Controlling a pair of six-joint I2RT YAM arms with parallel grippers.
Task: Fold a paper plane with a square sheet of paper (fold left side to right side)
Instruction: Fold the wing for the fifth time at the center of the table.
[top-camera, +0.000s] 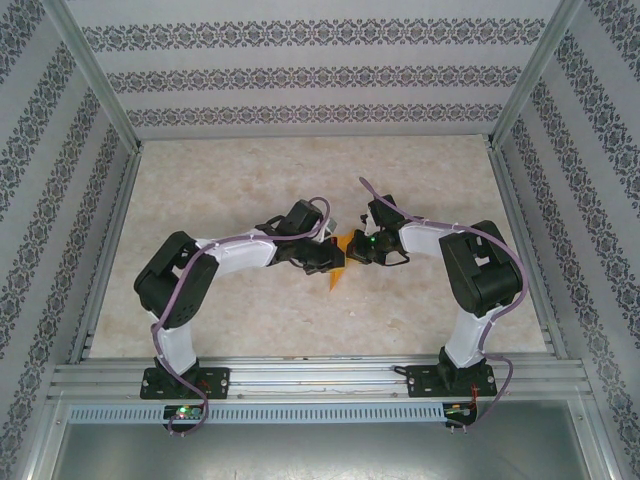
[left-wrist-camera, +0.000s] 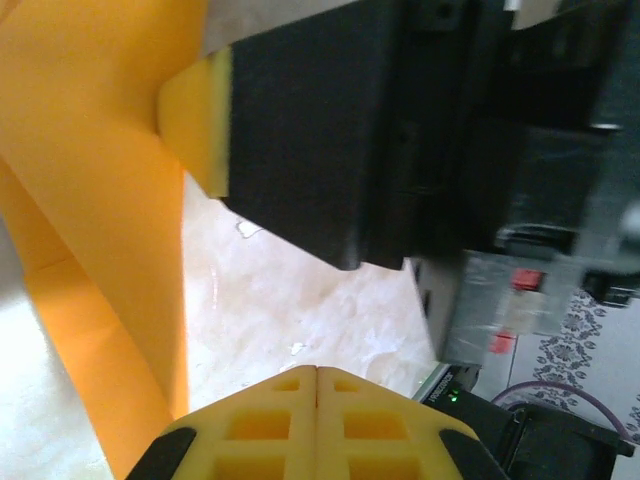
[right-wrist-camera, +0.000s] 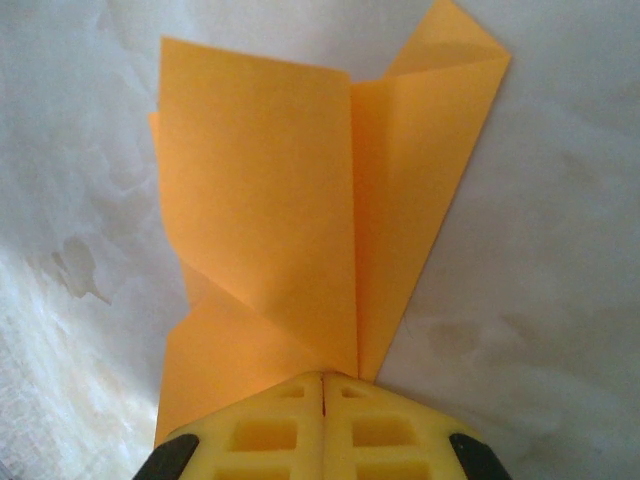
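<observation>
The square sheet of paper (top-camera: 338, 270) is bright orange and lies partly folded on the marble table at its middle, between my two grippers. In the right wrist view the paper (right-wrist-camera: 270, 200) shows a centre crease and raised flaps. It runs in under my right gripper (right-wrist-camera: 322, 378), whose jaws are shut on it. My left gripper (left-wrist-camera: 317, 372) is shut with nothing between its fingers, just right of the paper (left-wrist-camera: 90, 200). A yellow finger (left-wrist-camera: 195, 120) of the right gripper touches the paper's edge. From above, the left gripper (top-camera: 325, 262) and the right gripper (top-camera: 358, 248) nearly meet.
The marble table (top-camera: 300, 180) stretches bare behind and beside the arms. Patterned walls with aluminium posts close in three sides. A metal rail (top-camera: 320, 375) carrying both arm bases runs along the near edge.
</observation>
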